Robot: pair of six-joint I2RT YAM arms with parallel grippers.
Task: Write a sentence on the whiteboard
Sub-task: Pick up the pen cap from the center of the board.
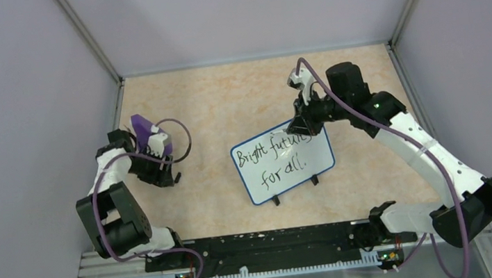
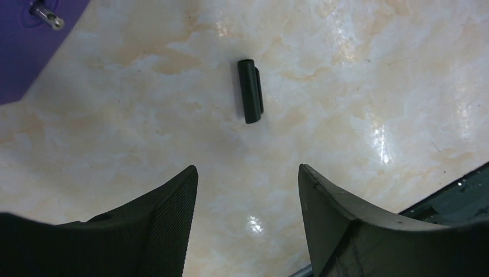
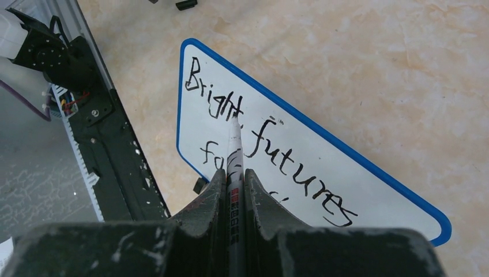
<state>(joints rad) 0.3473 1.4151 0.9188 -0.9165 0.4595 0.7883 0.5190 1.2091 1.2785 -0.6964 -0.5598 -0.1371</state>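
Observation:
The whiteboard [image 1: 286,176], white with a thin blue frame and two black feet, lies mid-table. It carries the sentence [image 1: 270,157] "Bright futures for all." in black, in two lines. The right wrist view shows the board [image 3: 380,184] and its lettering [image 3: 277,144] close up. My right gripper [image 1: 306,126] is shut on a white marker [image 3: 234,156], whose tip is over the top line near "Bright". My left gripper [image 2: 248,179] is open and empty above the table, near a small black marker cap [image 2: 251,91].
A purple wedge-shaped piece [image 1: 149,134] sits by the left arm's wrist, its corner also in the left wrist view [image 2: 26,52]. A black rail [image 1: 262,243] runs along the near edge. Grey walls enclose the table on three sides.

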